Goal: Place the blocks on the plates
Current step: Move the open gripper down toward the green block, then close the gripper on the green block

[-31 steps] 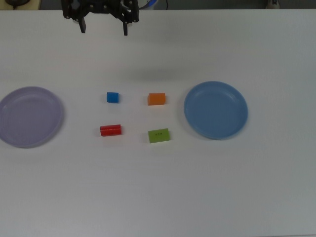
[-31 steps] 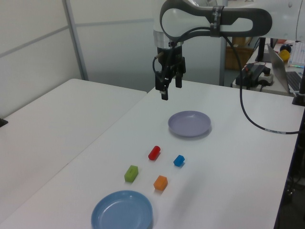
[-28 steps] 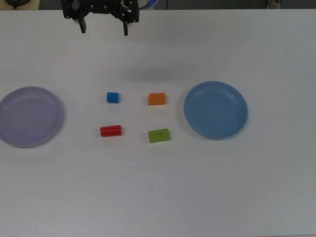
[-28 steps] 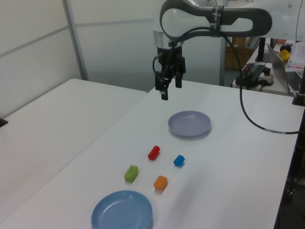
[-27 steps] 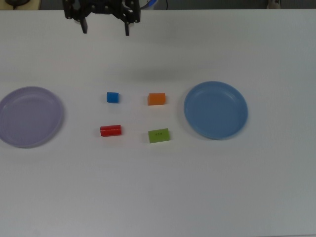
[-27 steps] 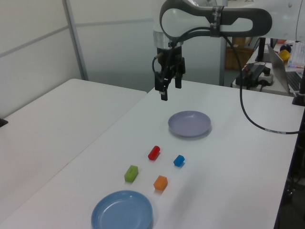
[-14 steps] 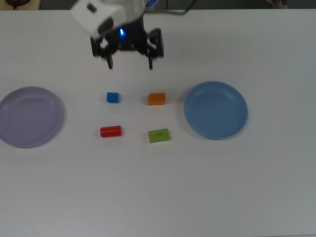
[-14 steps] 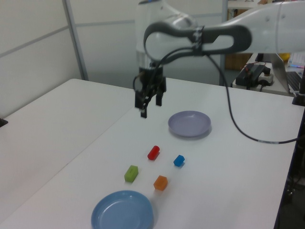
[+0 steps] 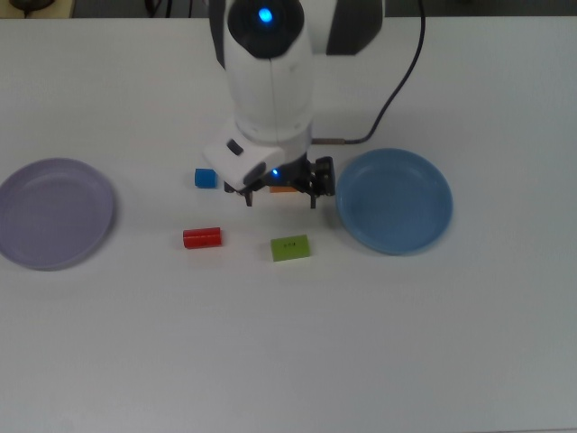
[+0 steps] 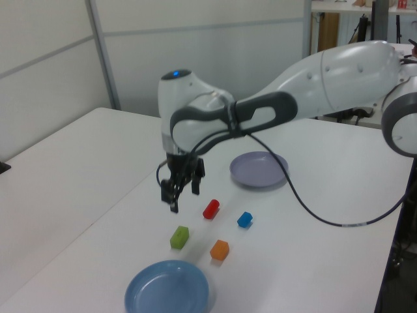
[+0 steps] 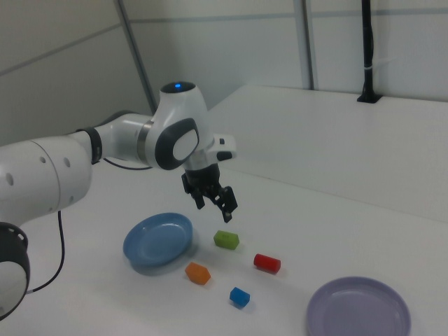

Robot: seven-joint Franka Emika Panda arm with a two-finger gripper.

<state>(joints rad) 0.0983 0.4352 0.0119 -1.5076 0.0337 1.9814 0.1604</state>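
Arm now fwd & lower, fingers [image 9: 280, 198] spread, pointing down above orange brick [image 10: 219, 249].

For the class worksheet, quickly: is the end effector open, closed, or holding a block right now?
End effector: open and empty, in the air above the blocks.

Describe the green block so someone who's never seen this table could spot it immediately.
Start at the blue plate on the white table, on the top view's right. The four small blocks sit between it and the lavender plate. The green block is the one in the lower row nearest the blue plate: a lime brick with tiny dark marks on top, unlike the plain red block beside it.
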